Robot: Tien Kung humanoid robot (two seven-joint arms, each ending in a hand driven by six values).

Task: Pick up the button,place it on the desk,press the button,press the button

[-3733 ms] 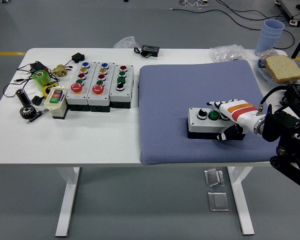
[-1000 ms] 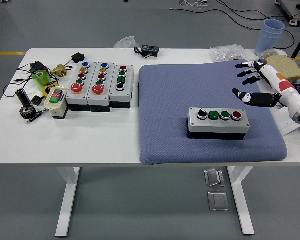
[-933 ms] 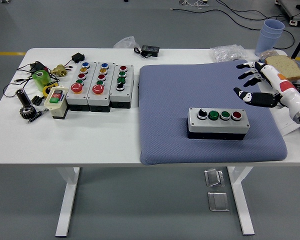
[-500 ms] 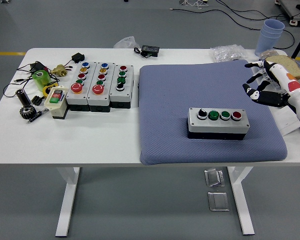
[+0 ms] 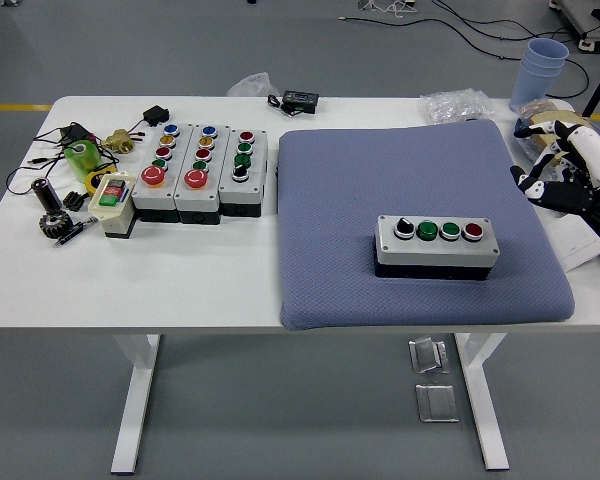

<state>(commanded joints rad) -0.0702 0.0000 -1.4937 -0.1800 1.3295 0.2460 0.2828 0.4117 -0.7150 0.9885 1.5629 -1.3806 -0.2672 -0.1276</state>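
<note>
Head view: nearest me, the button box [image 5: 437, 244] sits flat on the blue pad [image 5: 410, 220] over the table [image 5: 180, 270], its knob, two green buttons and red button facing up. My right hand [image 5: 560, 175] hovers beyond the pad's right edge, well apart from the box, fingers loosely spread and holding nothing. To press well, I'd judge one fingertip should come straight down on one cap so the box doesn't skid. I can read no writing anywhere.
</note>
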